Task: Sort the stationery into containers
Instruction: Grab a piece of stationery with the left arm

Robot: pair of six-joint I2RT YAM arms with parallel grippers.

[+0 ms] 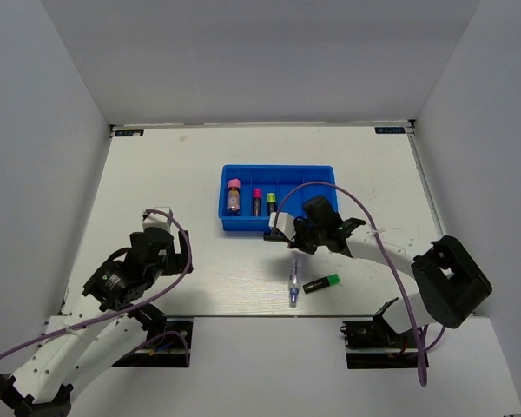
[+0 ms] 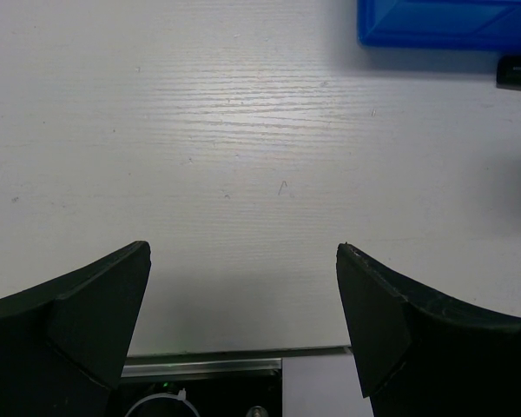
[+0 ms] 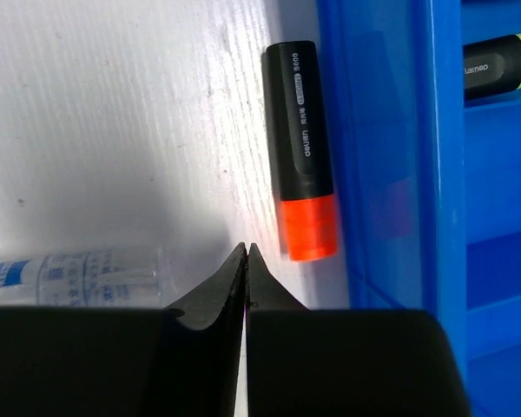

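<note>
Right at the tips of the right gripper (image 3: 246,254), the two fingers are pressed together with nothing between them, so the first thing is to open up before dropping down.

Just ahead of them and a bit to the right is the orange highlighter (image 3: 301,148). It's flat on the table (image 3: 113,104), cap end toward the hand and black barrel pointing away. The clear pen (image 3: 69,274) lies close on the left of the fingers, so I wouldn't swing that way.

Tricky bit imo: the highlighter runs right along the outside wall of the blue tray (image 3: 391,174). It's just beside it, maybe touching, can't tell. A pinch across the barrel needs one finger in that gap. I'd nudge it left off the wall first, then come straight down over the middle of the black part, not the cap, so it doesn't tip when lifted.

Past the wall, the yellow highlighter (image 3: 504,56) sits in its own slot, so lift high enough to clear the rim and drop it in a slot over there.

Way off to the left, the left gripper (image 2: 243,252) hangs wide open over bare table, holding nothing.
</note>
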